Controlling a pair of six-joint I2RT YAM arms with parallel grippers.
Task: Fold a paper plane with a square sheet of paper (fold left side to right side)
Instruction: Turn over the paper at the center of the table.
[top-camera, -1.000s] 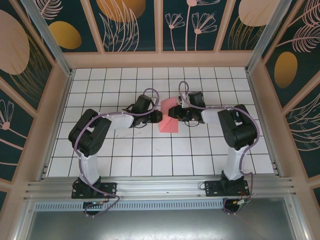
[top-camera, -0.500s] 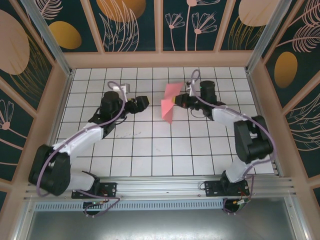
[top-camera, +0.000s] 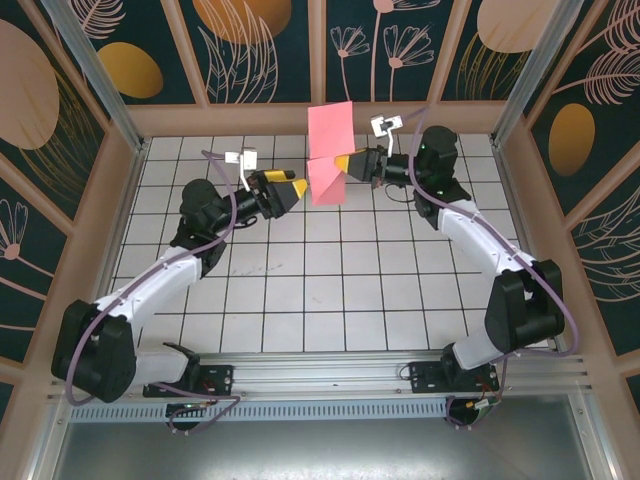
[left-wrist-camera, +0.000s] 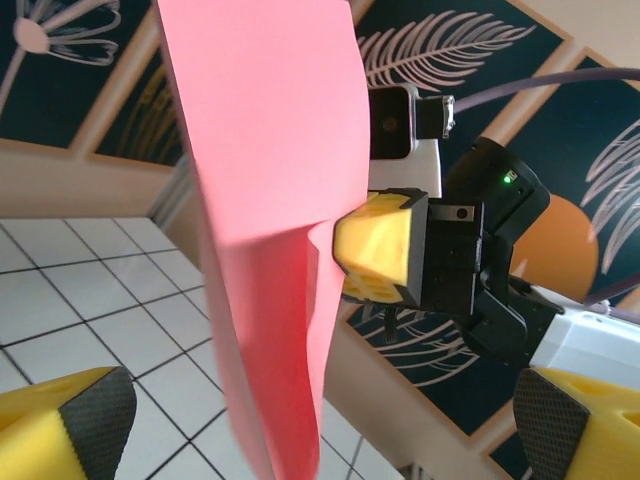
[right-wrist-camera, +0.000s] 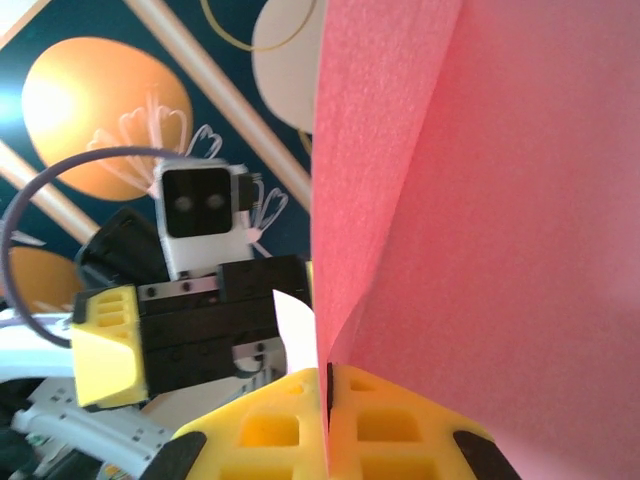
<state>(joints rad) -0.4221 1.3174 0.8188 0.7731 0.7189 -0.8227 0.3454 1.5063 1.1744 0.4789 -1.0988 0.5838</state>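
hold right claw (top-camera: 345, 165) pressed tight on paper (top-camera: 328, 150), up in the air and upright over the far surface (top-camera: 300, 290). bring left claw (top-camera: 298, 188), spread wide just left of the sheet, onto the free left edge. pinch near a corner, not mid-sheet. swing that edge across to the right, matching corners before creasing. go slowly; probably floppy.

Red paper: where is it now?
Top view, back centre: the sheet of paper is held up off the table, pinched in the right gripper, with the open left gripper to its left.
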